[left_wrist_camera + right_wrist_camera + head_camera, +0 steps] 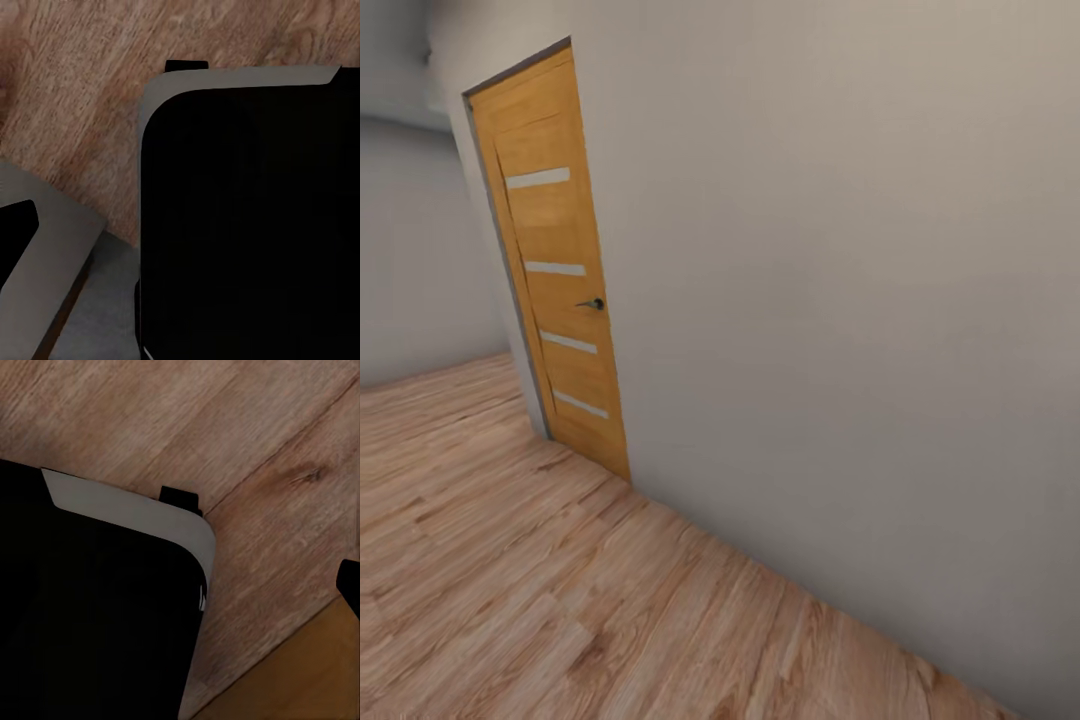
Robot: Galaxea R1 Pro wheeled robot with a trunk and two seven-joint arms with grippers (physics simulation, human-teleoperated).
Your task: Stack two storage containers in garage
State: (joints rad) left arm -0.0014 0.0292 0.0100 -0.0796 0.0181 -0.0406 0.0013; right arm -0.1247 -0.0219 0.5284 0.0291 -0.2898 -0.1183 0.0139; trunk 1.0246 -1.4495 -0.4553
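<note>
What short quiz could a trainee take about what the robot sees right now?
1. True or false: the door in the head view stands closed.
2. What floor is underfoot? A light wood planks; B dark concrete; C carpet.
3. Fill in: the door handle is ____ in colour.

Key: 1 true. 2 A. 3 dark. The door is orange wood with four pale strips, set in a plain grey-white wall. The wrist views look down on the same plank floor past the robot's dark base.

Soft, even, shadowless light on the wall (840,300); dim, slightly blurred wrist views.
</note>
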